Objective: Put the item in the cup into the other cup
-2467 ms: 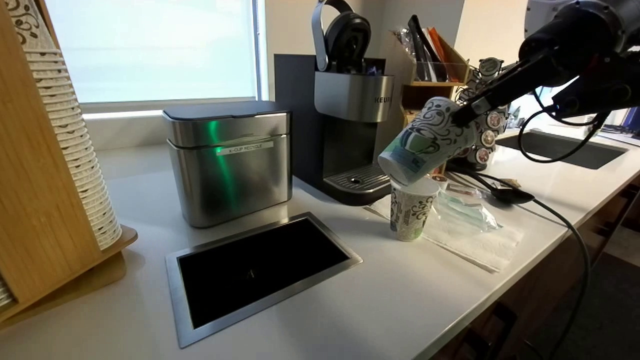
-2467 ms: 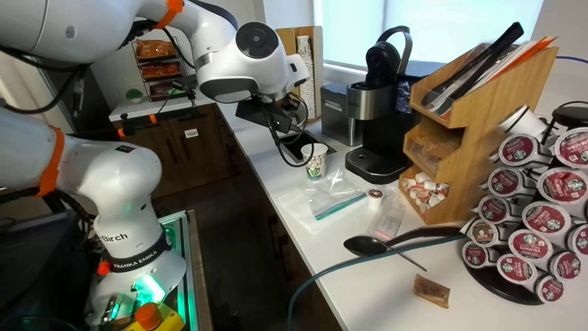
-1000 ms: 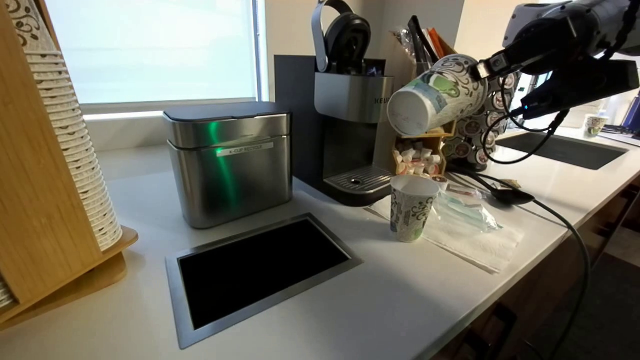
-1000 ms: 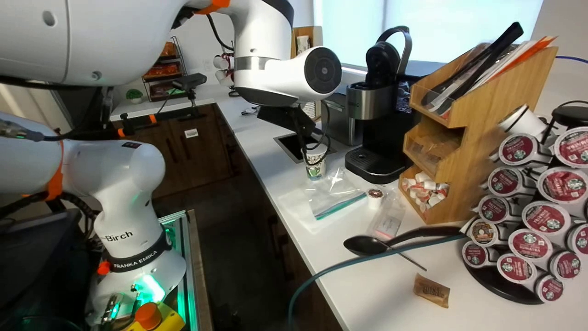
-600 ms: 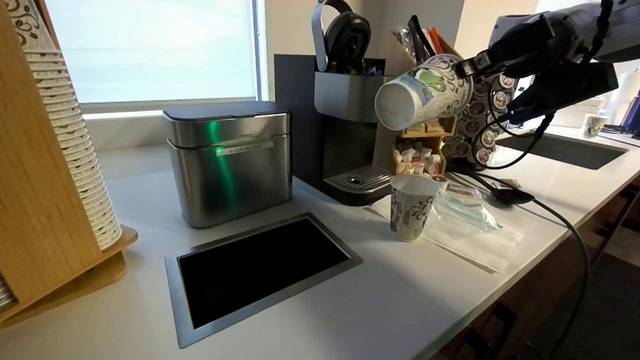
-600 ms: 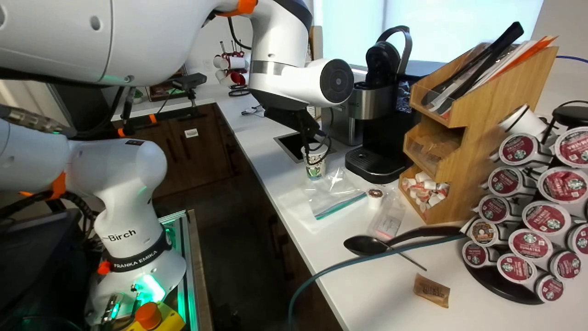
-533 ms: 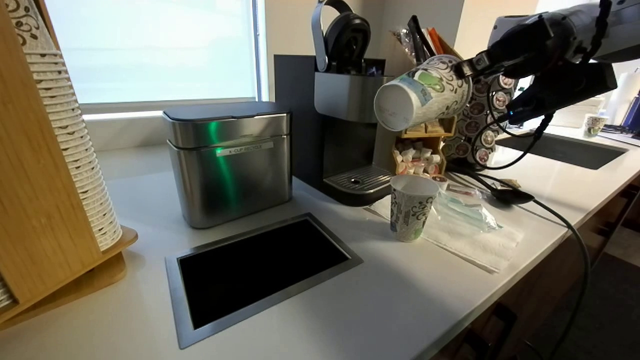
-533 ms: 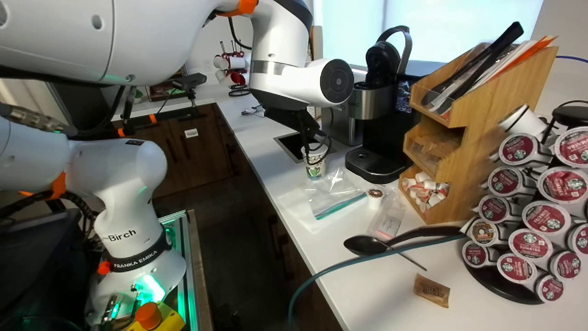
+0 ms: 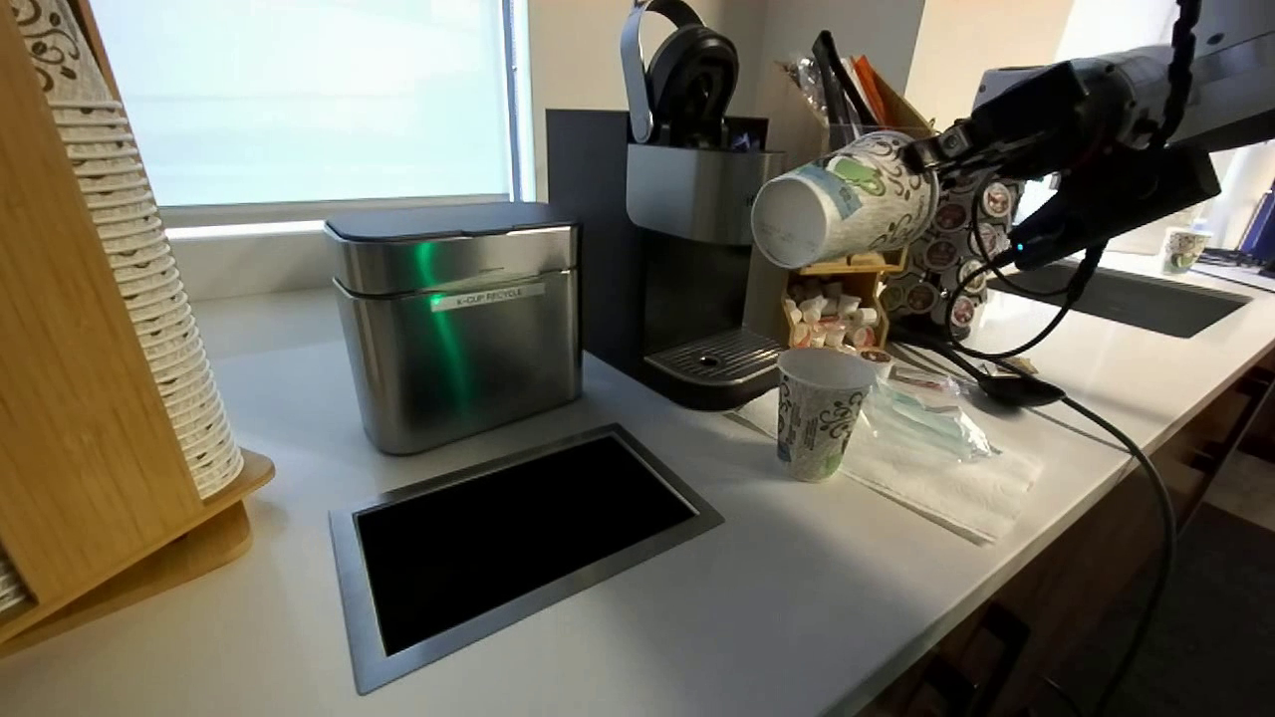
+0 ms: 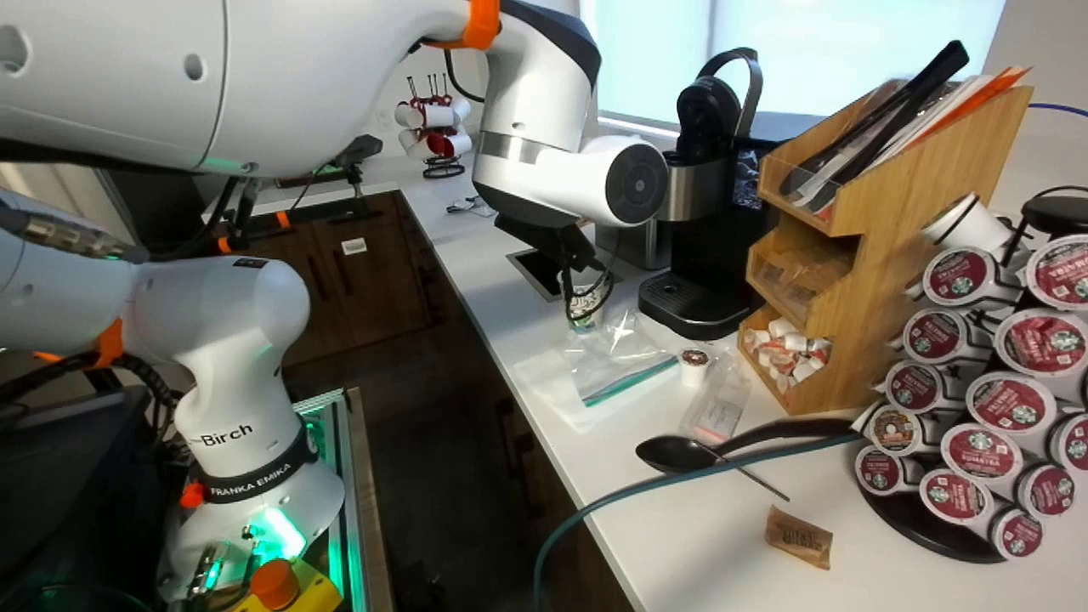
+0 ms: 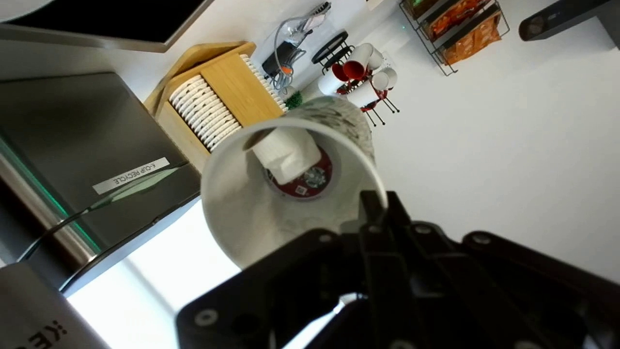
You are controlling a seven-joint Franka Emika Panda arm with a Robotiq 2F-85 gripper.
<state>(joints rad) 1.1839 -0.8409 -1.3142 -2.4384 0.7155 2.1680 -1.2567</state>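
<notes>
The jaws are pinched together on the rim of the held cup (image 9: 847, 199), its wall caught between them in the wrist view. The held cup is tipped far over, its mouth toward the jaws and its base pointing away from them. Inside it, in front of the jaws, lie a white item (image 11: 286, 152) and, partly hidden behind that, a red disc (image 11: 310, 182) with print.

Lower than the jaws, the standing cup (image 9: 822, 423) is upright on the counter (image 9: 757, 578), apart from the held cup; whether it is straight beneath the jaws cannot be told, and its inner bottom is out of sight. Just beside it, also below the level of the jaws, a clear bag (image 9: 931, 423) lies on a napkin (image 9: 966, 498). Past the jaws in the wrist view are the bin (image 11: 63, 131) and the dispenser (image 11: 242, 92), which holds stacked cups (image 11: 203, 114).
</notes>
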